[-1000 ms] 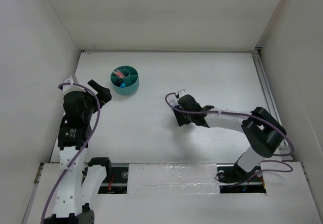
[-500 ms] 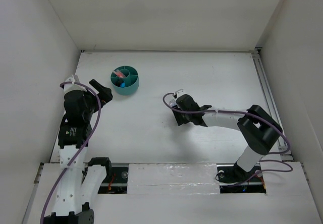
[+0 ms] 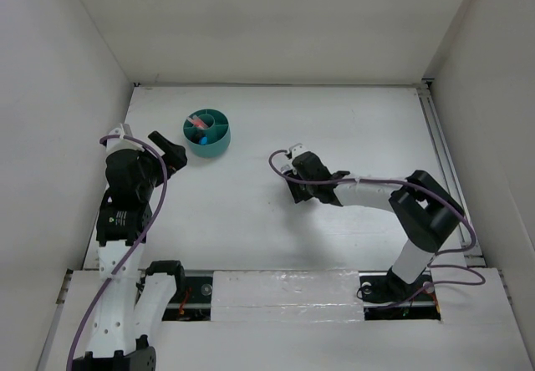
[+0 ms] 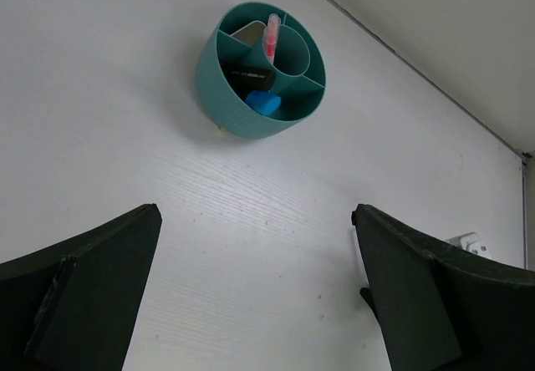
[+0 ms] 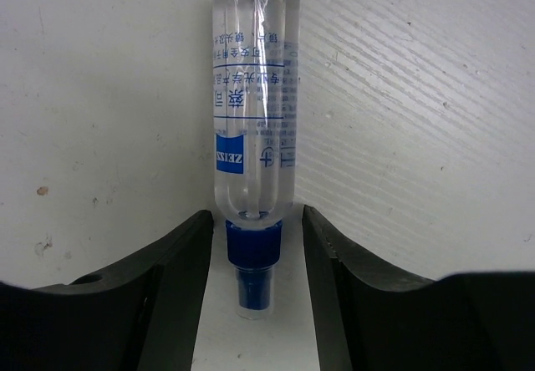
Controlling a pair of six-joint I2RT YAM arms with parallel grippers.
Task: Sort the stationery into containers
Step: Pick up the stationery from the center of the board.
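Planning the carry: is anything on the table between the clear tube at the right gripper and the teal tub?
Nothing visible. Bare table lies between the clear tube and the teal tub; the left gripper sits on the tub's other side.

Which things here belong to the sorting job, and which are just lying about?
Job:
- tub, holding highlighter, marker, blue piece, eraser
- clear tube, lying between the right gripper's fingers
- left gripper, open and empty

Not the job:
- table
- purple cables
- side rail
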